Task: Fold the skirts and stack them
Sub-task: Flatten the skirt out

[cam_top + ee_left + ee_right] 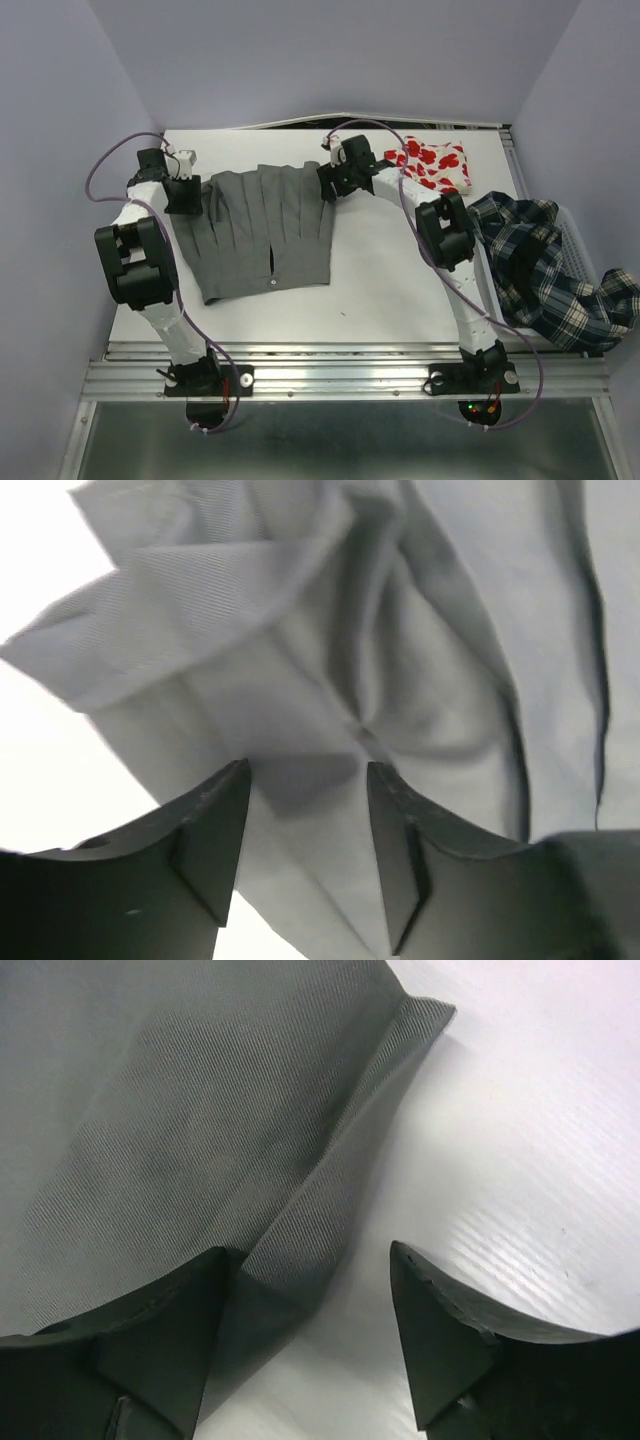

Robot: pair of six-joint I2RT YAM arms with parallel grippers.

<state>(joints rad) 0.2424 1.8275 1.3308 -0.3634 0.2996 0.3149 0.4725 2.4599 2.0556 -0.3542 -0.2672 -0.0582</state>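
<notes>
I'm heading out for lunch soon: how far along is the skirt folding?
Done: the red-print skirt looks folded, lying at the far right corner. In hand: the grey skirt lies spread flat, with the left fingers and right fingers open at its far corners, no fold made yet. Left: the plaid skirt lies crumpled at the right edge; nothing is stacked.

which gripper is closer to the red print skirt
Right. The right gripper is at the far right corner of the grey skirt, just left of the red print skirt; the left gripper is at its far left corner, farther away.
</notes>
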